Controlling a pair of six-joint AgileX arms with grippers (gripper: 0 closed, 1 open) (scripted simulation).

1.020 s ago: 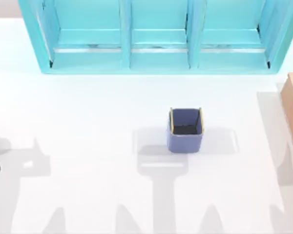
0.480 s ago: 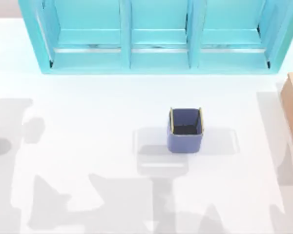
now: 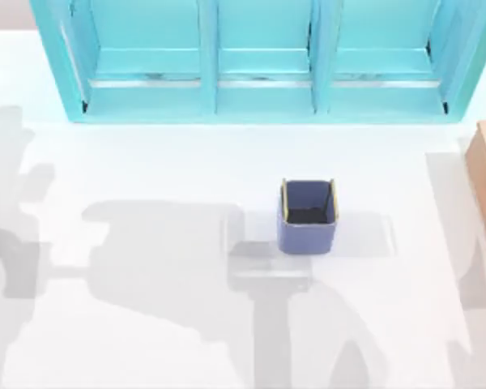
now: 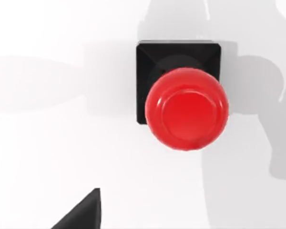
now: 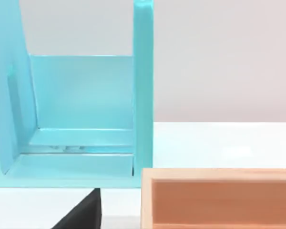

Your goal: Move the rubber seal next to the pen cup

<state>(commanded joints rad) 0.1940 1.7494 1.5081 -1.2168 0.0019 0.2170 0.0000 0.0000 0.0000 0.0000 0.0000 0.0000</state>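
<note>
Top view: the pen cup (image 3: 308,216) sits where it sat a second ago, a little right of centre on the white table (image 3: 146,162), below the turquoise shelf unit (image 3: 263,61) that runs along the upper edge. What has changed is the shadow pattern. A second ago a dark tip poked in at the left edge of the frame, and grey arm shadows lay low along the bottom. Now that tip is gone, and a broad shadow has spread across the left and middle of the frame, reaching almost to the cup. I read that as the left arm swinging high over its side of the table, most likely lining up on the seal, with the pick not yet made.

The left wrist view gives what the overhead one lacks: the rubber seal (image 4: 183,95), red knob up on its black square base, standing upright on bare table in the upper middle of that frame. A black finger tip (image 4: 83,212) juts in at the lower left, well apart from the seal, so nothing is gripped. With one tip showing, I cannot tell whether the left gripper is spread or closed.

The right wrist view looks level at one end of the shelf unit and the rim of a tan wooden box (image 5: 219,198), which the overhead view catches at its right edge. A black finger tip (image 5: 83,212) shows at the lower left here too; the right gripper's state cannot be told, and that arm looks parked at the right.
</note>
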